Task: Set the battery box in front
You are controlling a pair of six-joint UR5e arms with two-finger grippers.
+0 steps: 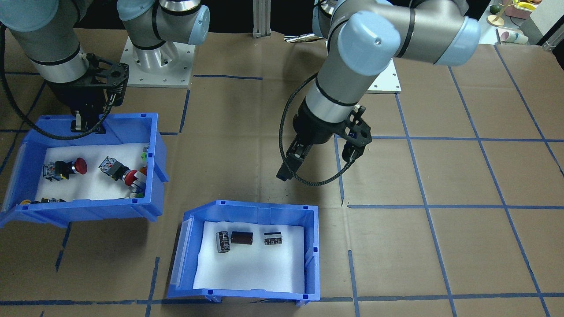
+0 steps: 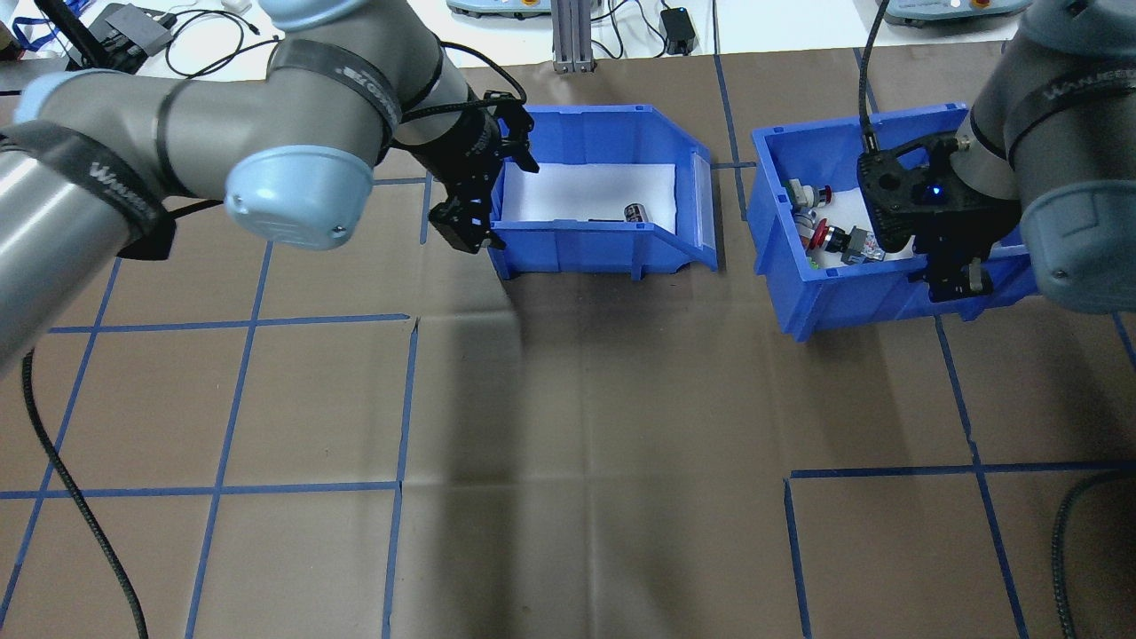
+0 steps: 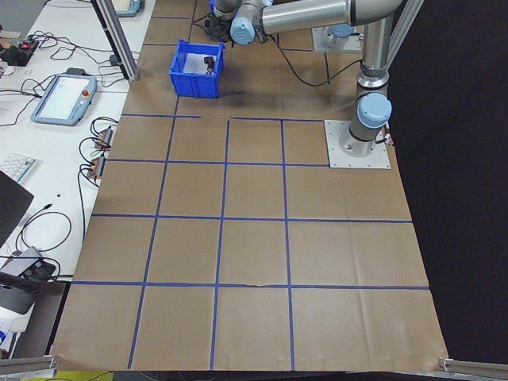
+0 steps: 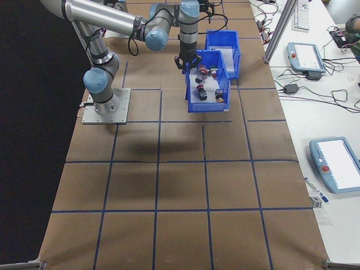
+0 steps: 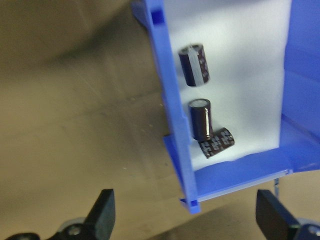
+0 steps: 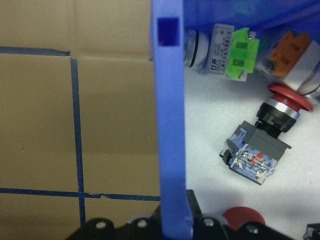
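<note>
Worktop, then battery box just beside left hand, fingers apart, up clear of its side wall, not gripping. Right hand clamped on switch bin wall. Battery box already moved forward and released; left hand withdraws.

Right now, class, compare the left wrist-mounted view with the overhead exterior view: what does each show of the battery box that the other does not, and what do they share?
Only the left wrist-mounted view shows all three dark cylinders on the white foam liner, two of them touching, and the open fingertips clear of the box, beyond its corner. Only the overhead exterior view shows the whole left tool at the box's end, the push-button bin beside it and the right tool over that bin's wall. Both show the blue battery box resting on the brown table, ungripped.
</note>
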